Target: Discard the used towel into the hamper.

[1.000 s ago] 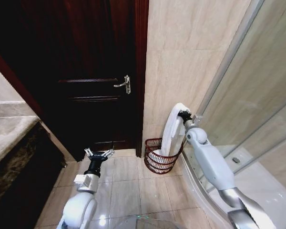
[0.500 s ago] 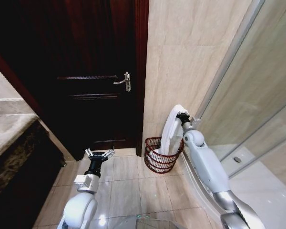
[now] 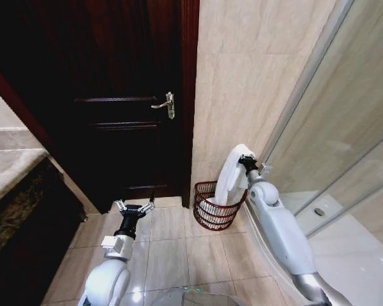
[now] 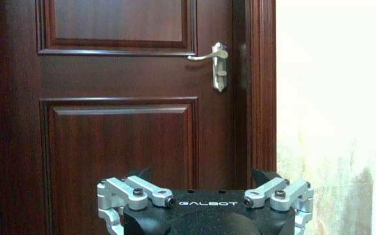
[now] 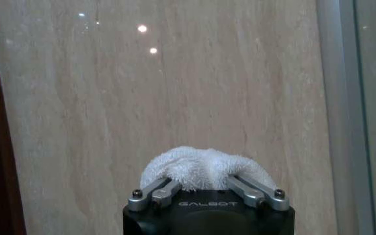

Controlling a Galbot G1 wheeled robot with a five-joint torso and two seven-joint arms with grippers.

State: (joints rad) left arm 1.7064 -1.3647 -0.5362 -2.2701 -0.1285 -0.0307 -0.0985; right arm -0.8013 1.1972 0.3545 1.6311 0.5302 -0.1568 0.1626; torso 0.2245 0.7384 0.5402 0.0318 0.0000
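The hamper (image 3: 215, 206), a round open-weave basket of dark reddish wire, stands on the tiled floor (image 3: 172, 255) against the beige wall, just right of the dark wooden door (image 3: 121, 95). The fluffy white towel (image 3: 228, 175) hangs into the hamper, its top pinched between the right gripper's (image 3: 245, 159) closed fingers above the rim. Left of the hamper, the left gripper (image 3: 133, 207) idles with its fingers spread apart.

The room is evenly lit and bright on the tiled wall (image 5: 175, 88), where two small ceiling lights glint — the dark door (image 3: 115, 95) swallows detail. Floor tiles (image 3: 179, 255) reflect a glare spot. The head view bows toward its edges — straight lines curve.
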